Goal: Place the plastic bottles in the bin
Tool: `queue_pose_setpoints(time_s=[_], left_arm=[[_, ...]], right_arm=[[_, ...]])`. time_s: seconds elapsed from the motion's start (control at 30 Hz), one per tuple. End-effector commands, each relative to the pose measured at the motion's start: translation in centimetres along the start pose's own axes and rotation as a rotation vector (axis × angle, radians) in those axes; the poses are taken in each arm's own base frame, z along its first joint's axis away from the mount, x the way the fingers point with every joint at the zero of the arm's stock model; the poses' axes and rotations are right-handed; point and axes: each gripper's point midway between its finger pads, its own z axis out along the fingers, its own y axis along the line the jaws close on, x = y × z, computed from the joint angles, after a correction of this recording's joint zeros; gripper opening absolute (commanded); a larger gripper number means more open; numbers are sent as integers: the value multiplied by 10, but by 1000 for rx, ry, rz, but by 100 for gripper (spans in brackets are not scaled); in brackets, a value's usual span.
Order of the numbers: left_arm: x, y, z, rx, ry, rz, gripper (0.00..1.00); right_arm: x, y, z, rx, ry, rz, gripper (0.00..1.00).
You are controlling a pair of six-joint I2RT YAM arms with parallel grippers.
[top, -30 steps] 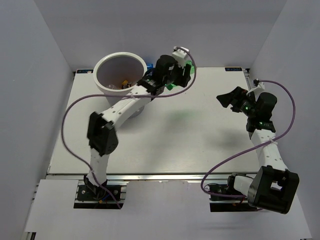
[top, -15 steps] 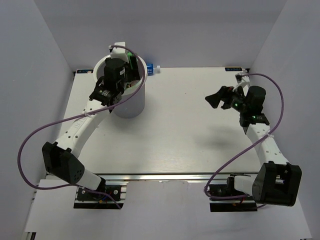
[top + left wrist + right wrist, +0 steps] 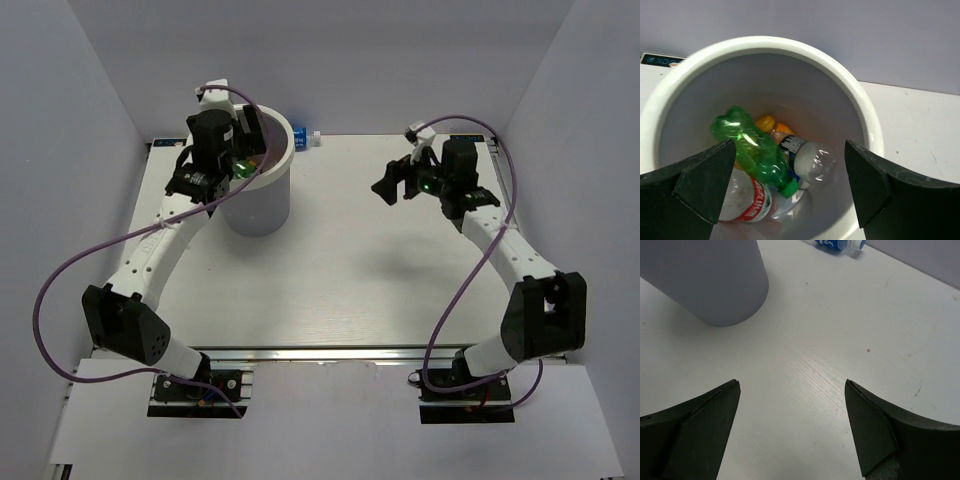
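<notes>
Pale lilac walls (image 3: 330,60) box in my white surface (image 3: 380,270). My left pincer (image 3: 790,147) gapes empty over the bin (image 3: 790,46), which holds several bottles (image 3: 755,150). My right pincer (image 3: 792,383) is spread too; a blue-labelled bottle (image 3: 839,244) lies behind the bin.

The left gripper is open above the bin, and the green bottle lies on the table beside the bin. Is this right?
Not quite. The left gripper is open above the bin, but the green bottle lies inside the bin, as the left wrist view shows.
</notes>
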Motion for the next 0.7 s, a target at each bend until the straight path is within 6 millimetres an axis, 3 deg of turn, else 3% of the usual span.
queue_pose_setpoints(time_s=[0.0, 0.17, 0.2, 0.23, 0.27, 0.33, 0.37, 0.4, 0.47, 0.5, 0.57, 0.67], left_arm=[[-44, 24, -17, -25, -78, -67, 98], [-55, 60, -22, -55, -109, -129, 98], [-58, 74, -23, -80, -117, -144, 98], [-59, 79, -24, -86, -120, -151, 98], [-55, 85, -24, -98, -114, -153, 98], [-61, 102, -30, -131, -133, -175, 98], [-60, 108, -32, -142, -134, -180, 98], [-62, 123, -34, -178, -139, -192, 98], [-68, 146, -44, -229, -160, -224, 98], [-66, 168, -46, -274, -164, -256, 98], [-64, 182, -48, -293, -171, -285, 98], [-36, 202, -41, -308, -136, -329, 98]], right_arm=[[-28, -11, 15, 26, -15, -155, 89], [-41, -11, 61, -63, -13, -267, 89], [-29, -23, 77, -36, 32, -254, 89], [-27, -22, 83, -38, 60, -253, 89], [-45, -25, 88, -28, 34, -272, 89], [-39, -28, 106, -52, 36, -275, 89], [-56, -29, 114, -51, -19, -303, 89], [-46, -34, 129, -59, -9, -305, 89], [-51, -37, 150, -55, -24, -337, 89], [-58, -48, 169, -29, -40, -346, 89], [-64, -51, 190, -13, -49, -335, 89], [-80, -64, 230, 90, -104, -388, 89]])
